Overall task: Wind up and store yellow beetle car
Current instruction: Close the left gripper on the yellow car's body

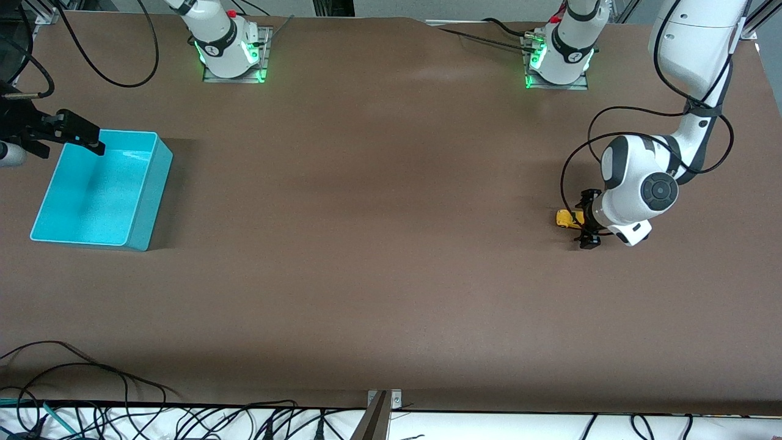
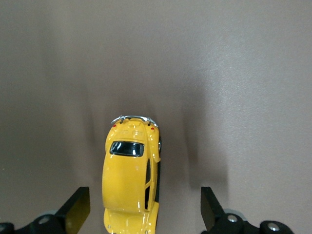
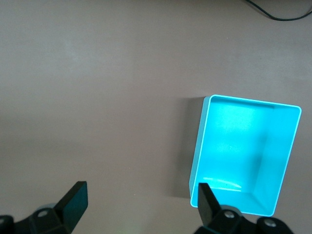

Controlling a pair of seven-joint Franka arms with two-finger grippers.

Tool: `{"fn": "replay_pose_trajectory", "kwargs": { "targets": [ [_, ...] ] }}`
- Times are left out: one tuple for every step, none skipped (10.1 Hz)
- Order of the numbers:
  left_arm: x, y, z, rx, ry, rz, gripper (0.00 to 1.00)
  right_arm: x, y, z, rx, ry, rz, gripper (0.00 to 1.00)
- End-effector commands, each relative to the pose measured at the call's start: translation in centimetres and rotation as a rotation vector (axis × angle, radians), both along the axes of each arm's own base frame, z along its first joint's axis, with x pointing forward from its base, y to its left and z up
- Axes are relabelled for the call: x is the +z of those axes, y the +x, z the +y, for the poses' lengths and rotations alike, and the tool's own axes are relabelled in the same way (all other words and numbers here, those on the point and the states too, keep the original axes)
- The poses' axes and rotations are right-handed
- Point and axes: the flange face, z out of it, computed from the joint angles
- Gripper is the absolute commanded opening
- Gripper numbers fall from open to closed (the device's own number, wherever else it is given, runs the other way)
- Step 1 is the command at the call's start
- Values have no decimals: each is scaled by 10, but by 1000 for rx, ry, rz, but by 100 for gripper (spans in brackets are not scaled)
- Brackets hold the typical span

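The yellow beetle car (image 1: 567, 219) stands on the brown table toward the left arm's end. My left gripper (image 1: 586, 219) is low at the car, open, one finger on each side. In the left wrist view the car (image 2: 130, 175) lies lengthwise between the fingers (image 2: 78, 209), with gaps on both sides, and my left gripper (image 2: 145, 200) does not touch it. The turquoise bin (image 1: 98, 189) stands empty toward the right arm's end. My right gripper (image 1: 95, 145) waits open over the bin's corner farthest from the front camera. It is also open and empty in the right wrist view (image 3: 141, 195), beside the bin (image 3: 243, 146).
The two arm bases (image 1: 229, 52) (image 1: 559, 58) stand at the table's edge farthest from the front camera. Loose black cables (image 1: 91, 373) lie along the edge nearest that camera. A black cable (image 1: 611, 122) loops by the left arm.
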Motion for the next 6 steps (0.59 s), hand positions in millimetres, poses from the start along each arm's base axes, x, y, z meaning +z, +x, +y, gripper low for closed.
{"fn": "replay_pose_trajectory", "kwargs": {
  "targets": [
    [8,-8,-2,-34,25,24,100,3,-1,3,11,18,9,100],
    [10,-9,-2,-37,28,28,100,1,0,3,11,18,12,100],
    [7,-13,-2,-40,28,37,100,1,0,2,9,18,12,100],
    [7,-13,-2,-40,28,36,100,1,0,2,9,18,13,100],
    [5,-14,-2,-43,29,41,98,-1,1,2,8,20,17,100],
    [-1,-21,-2,-55,36,57,95,-2,0,1,5,20,24,100]
  ]
}}
